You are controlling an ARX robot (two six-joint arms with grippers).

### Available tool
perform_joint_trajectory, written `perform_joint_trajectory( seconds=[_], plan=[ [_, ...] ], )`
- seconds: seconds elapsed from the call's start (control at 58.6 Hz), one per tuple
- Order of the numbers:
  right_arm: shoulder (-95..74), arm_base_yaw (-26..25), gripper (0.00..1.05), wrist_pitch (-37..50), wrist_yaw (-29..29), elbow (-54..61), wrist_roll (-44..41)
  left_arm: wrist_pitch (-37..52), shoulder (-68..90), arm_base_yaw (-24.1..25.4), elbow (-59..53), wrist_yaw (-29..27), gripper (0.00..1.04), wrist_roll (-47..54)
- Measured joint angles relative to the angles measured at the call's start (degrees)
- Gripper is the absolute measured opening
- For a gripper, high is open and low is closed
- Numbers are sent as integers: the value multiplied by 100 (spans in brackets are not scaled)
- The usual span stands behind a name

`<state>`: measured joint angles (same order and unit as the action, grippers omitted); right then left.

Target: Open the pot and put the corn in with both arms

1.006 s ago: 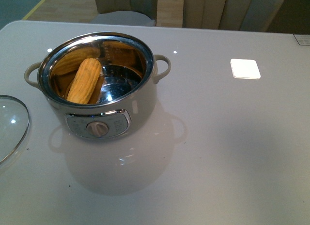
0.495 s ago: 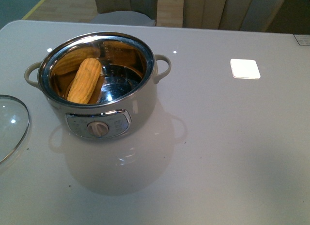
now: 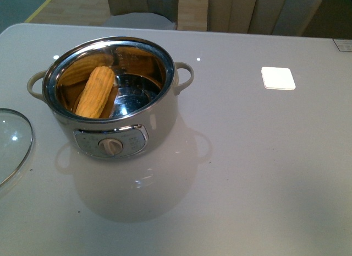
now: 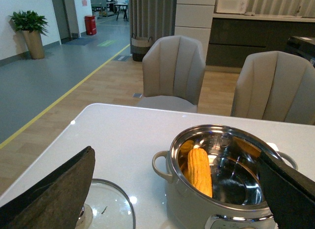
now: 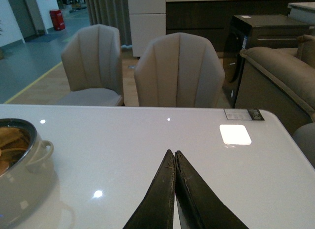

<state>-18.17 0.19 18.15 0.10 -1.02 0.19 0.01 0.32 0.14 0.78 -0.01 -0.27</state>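
Nothing on the table has shifted across the last second, but the right arm is still moving, so the task doesn't look finished. The right gripper (image 5: pixel 175 160) is closed on nothing; the left gripper (image 4: pixel 172 189) gapes wide, empty. Beyond the left gripper's spread fingers, the tapered yellow corn (image 3: pixel 96 91) leans inside the open pot (image 3: pixel 126 135), the glass lid (image 3: pixel 11 143) beside it.

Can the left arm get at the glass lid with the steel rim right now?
Probably yes: the left gripper is open, and the round glass lid lies flat on the white table below it, beside the cream-white pot, uncovered.

white table (image 3: pixel 264 157), pot (image 3: pixel 126 124), glass lid (image 3: pixel 12 143)
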Motion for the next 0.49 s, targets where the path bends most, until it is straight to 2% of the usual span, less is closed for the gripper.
perform_joint_trajectory(
  seconds=[0.443,0.495],
  plan=[
    [787,0,2,-782,0,0,0,0,0,0,0,0,98,0],
    [1128,0,2,-1239,-4,0,-2,0,0,0,0,0,98,-2]
  ],
)
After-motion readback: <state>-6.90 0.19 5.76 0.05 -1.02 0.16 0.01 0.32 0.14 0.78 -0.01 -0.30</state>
